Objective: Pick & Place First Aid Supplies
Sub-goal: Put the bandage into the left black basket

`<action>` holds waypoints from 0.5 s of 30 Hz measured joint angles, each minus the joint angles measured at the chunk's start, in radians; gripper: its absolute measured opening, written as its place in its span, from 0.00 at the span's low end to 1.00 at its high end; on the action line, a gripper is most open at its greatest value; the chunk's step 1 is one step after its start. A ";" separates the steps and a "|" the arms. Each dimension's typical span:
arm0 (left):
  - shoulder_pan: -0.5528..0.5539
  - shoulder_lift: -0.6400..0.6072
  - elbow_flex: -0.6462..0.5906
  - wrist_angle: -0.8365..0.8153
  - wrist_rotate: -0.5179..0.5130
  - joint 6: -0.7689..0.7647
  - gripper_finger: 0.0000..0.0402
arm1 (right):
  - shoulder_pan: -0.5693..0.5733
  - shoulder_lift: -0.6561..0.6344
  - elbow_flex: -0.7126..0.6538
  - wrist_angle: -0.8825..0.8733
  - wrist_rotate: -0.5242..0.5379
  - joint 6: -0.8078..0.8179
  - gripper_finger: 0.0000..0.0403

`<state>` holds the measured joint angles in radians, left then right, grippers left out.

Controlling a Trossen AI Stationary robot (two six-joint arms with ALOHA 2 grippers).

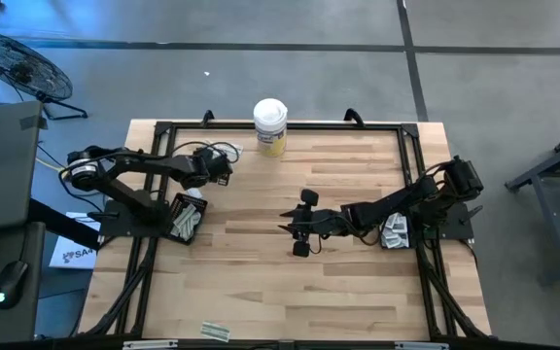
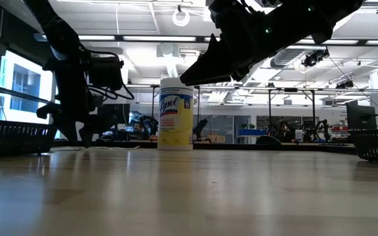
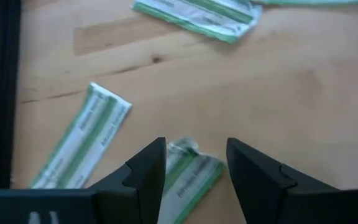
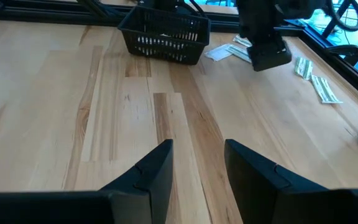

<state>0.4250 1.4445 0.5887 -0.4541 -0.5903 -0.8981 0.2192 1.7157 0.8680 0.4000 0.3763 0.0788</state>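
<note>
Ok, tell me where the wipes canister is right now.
In the high view the wipes canister stands upright at the table's far edge, about midway, right of the left gripper; the low view shows it centred.

Even, bright overhead light falls on the wooden table [image 1: 261, 282], with only soft shadows. In the low view, ceiling strip lights [image 2: 143, 37] glare and the arms turn to dark silhouettes. The near tabletop blurs. The left wrist view's green-white strips [image 3: 82, 140] look soft.

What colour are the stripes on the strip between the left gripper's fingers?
Green on white, lengthwise along the strip; clearest in the left wrist view.
</note>
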 joint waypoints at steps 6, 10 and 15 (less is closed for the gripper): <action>-0.015 0.002 -0.054 0.086 0.011 -0.026 0.41 | 0.000 0.000 0.000 0.000 0.003 0.000 0.34; -0.016 0.009 -0.073 0.130 0.007 -0.009 0.40 | 0.000 0.000 0.000 0.000 0.003 0.000 0.34; -0.050 0.012 -0.077 0.197 0.000 0.080 0.31 | 0.000 0.000 0.000 0.000 0.013 0.000 0.34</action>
<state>0.3750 1.4567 0.5117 -0.2574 -0.5899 -0.8182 0.2188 1.7157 0.8680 0.4004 0.3897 0.0788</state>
